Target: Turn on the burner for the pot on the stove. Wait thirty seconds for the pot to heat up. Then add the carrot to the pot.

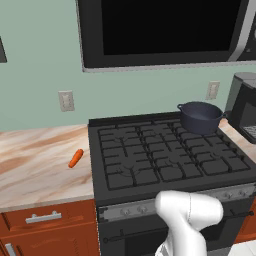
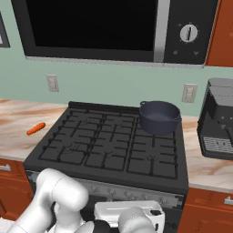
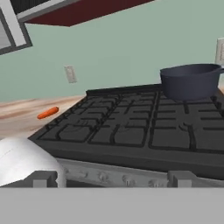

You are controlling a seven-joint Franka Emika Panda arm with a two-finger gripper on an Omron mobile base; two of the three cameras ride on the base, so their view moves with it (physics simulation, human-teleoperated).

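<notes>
The pot (image 1: 200,117) sits on the stove's (image 1: 165,155) back right corner. The carrot (image 1: 76,158) lies on the counter (image 1: 40,160) beside the stove's left edge. The gripper (image 3: 113,178) hangs by the knob strip, fingers spread wide and empty.

Stove: wide black gas range (image 3: 131,131) with cast-iron grates, grey knob strip along its near edge.
Pot: round dark blue-grey pot (image 3: 190,82) on the far right grate.
Carrot: small tapered orange carrot (image 3: 47,113) on the marbled counter (image 3: 22,116), left of the stove.

open grates on the stove (image 1: 165,155) left of the pot (image 1: 200,116), microwave (image 1: 165,30) overhead, black appliance (image 1: 246,107) rightward
</notes>
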